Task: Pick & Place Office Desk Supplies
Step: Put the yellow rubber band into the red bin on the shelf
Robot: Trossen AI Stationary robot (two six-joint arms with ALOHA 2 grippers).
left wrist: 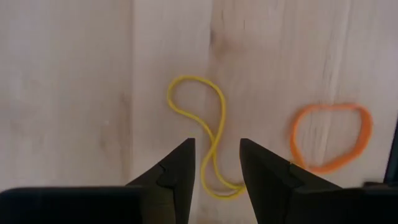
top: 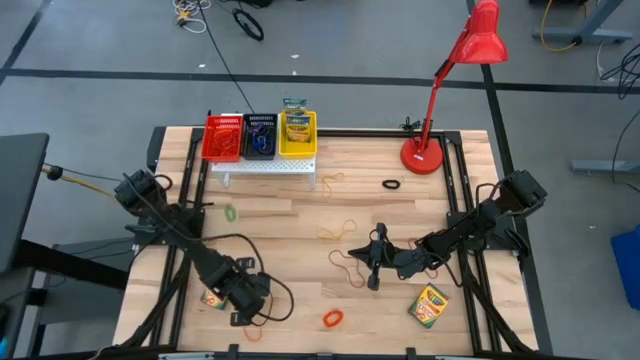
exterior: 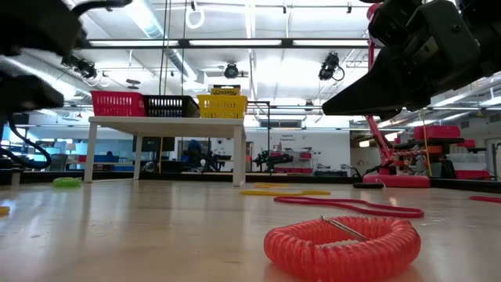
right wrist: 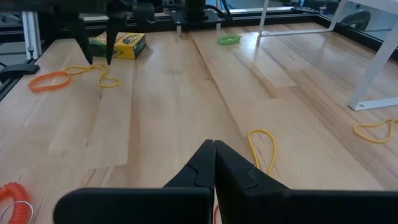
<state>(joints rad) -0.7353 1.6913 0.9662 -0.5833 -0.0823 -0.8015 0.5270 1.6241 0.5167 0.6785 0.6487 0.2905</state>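
My left end effector [left wrist: 215,180] hangs low over the bench [left wrist: 68,93], its two fingers parted with a clear gap between them, gripping nothing. The tail of a thin yellow rubber band [left wrist: 205,134] runs into that gap, and the rest of the band loops away toward twelve o'clock, lying flat on the wood. At about two o'clock from it lies an orange rubber band [left wrist: 329,137], touching the yellow one. In the high view this end effector sits near the bench's front left corner, with a crayon box [top: 212,298] just beside it at nine o'clock.

I judge the yellow band nearly weightless, limp and stretchy (it will sag and may slide out of a loose pinch). The best hold looks to be the doubled strand between my fingers, pressed close to the wood.

My right end effector [right wrist: 214,163] waits near the bench's middle, fingers pressed together and empty, with another yellow band [right wrist: 264,149] lying just ahead of it.
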